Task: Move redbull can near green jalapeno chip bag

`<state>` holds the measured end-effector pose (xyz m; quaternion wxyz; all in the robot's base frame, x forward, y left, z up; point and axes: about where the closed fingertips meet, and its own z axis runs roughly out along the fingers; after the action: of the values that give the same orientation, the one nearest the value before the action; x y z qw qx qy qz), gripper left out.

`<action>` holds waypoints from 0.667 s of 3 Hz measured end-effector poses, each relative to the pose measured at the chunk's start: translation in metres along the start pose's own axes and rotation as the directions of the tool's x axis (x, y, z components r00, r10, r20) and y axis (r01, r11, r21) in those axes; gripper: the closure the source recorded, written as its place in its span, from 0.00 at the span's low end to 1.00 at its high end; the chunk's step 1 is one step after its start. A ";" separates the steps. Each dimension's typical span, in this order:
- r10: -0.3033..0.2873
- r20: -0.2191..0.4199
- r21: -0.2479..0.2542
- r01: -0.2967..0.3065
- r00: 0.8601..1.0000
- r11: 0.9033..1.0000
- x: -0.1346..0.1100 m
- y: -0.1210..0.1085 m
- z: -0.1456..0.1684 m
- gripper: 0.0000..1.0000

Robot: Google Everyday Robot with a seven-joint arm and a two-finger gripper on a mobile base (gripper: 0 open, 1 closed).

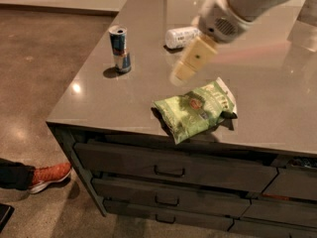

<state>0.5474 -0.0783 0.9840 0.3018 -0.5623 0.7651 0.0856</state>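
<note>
The redbull can (120, 49) stands upright at the left of the grey counter (99, 103), blue and silver with a silver top. The green jalapeno chip bag (194, 109) lies crinkled near the counter's front edge, its white end pointing right. My gripper (190, 62) hangs from the white arm that comes in from the upper right. It is above the counter, between the can and the bag, to the right of the can and just above the bag's far side. It holds nothing that I can see.
A white plastic bottle (179, 36) lies on its side at the back, partly behind my arm. Drawers with dark handles (169, 171) run below the counter's front edge. A person's foot in an orange shoe (48, 176) is on the floor at lower left.
</note>
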 end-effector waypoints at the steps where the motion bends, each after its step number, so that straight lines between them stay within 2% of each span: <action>1: 0.076 0.054 0.047 -0.079 0.996 0.996 -0.034 -0.026 0.036 0.00; 2: 0.124 0.081 0.040 -0.127 0.989 0.991 -0.064 -0.049 0.067 0.00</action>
<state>0.6289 -0.0120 0.9759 0.3383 -0.5024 0.7883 0.1089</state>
